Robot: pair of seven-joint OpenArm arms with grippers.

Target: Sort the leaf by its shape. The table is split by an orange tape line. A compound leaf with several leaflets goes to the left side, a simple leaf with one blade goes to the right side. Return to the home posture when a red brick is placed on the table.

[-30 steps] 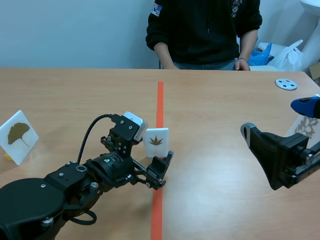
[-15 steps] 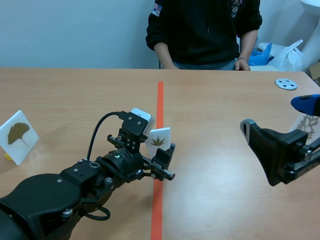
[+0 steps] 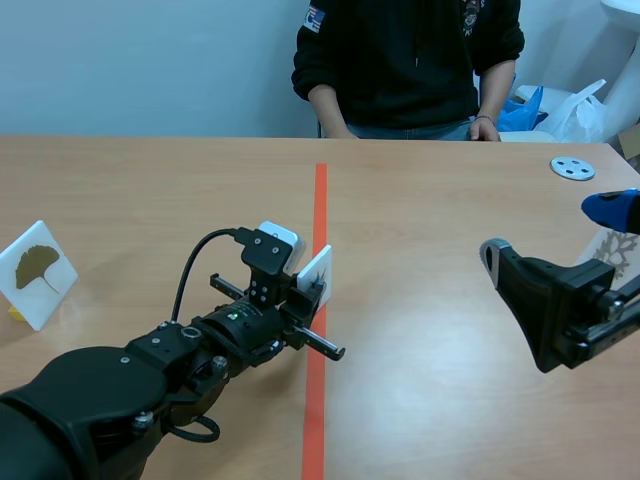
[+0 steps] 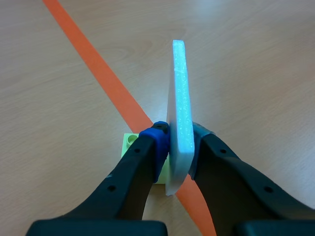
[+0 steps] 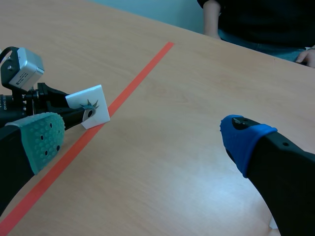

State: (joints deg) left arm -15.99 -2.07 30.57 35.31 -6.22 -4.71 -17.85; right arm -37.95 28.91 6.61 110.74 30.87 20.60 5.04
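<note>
- The left gripper (image 4: pixel 179 133) is clamped on a white foam leaf card (image 4: pixel 178 88), one finger pressed on each face near the card's lower edge.
- In the left wrist view the card is seen edge-on, standing upright between the fingers, directly above the orange tape line (image 4: pixel 103 73).
- A light green brick (image 4: pixel 128 143) lies on the table under the gripper, just beside the tape line. Whether the card touches it cannot be told.
- In the right wrist view the card's face shows a dark leaf with several pointed lobes.
- The right gripper (image 5: pixel 142 140) is spread wide and holds nothing. It hangs over the table's right side, well apart from the leaf card.
- A second white card with a yellow ginkgo leaf (image 3: pixel 38 272) stands tilted near the table's left edge.
- Another card printed with a branching leaf (image 3: pixel 612 250) is at the far right, partly hidden behind the right arm.
- A grey disc with holes (image 3: pixel 572 168) lies on the far right of the table.
- A person (image 3: pixel 405 60) in a dark top sits across the table, with one hand (image 3: pixel 484 128) at its edge.
</note>
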